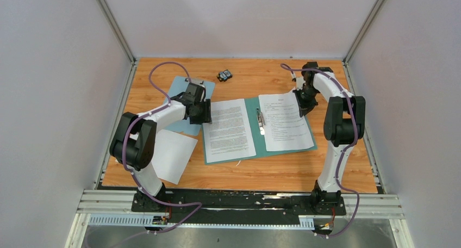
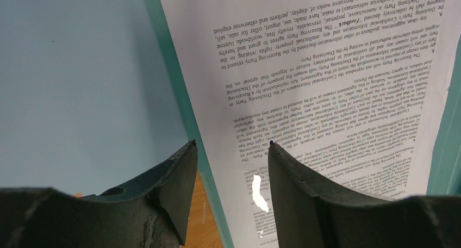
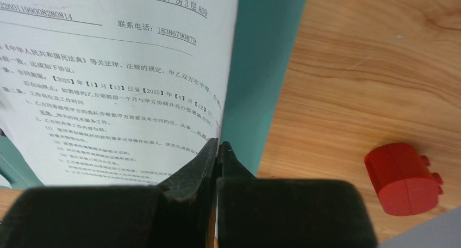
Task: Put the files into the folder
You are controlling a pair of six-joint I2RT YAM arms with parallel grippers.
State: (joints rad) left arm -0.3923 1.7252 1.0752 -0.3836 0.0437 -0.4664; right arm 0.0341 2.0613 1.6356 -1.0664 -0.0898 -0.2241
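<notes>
The teal folder (image 1: 251,105) lies open in the middle of the table. One printed sheet (image 1: 231,129) lies on its left cover, another (image 1: 284,122) on its right cover. A third white sheet (image 1: 173,153) lies on the wood to the left. My left gripper (image 1: 201,111) is open and low over the folder's left edge (image 2: 174,79), one finger beside the edge and the other over the left sheet (image 2: 326,68). My right gripper (image 1: 300,98) is shut on the edge of the right sheet (image 3: 108,85), above the teal cover (image 3: 266,68).
A pale blue clipboard (image 1: 187,93) lies under my left arm and fills the left of the left wrist view (image 2: 81,68). A small black object (image 1: 224,75) sits at the back. A metal clip sits along the folder's fold. A red block (image 3: 402,177) sits on the wood by my right gripper.
</notes>
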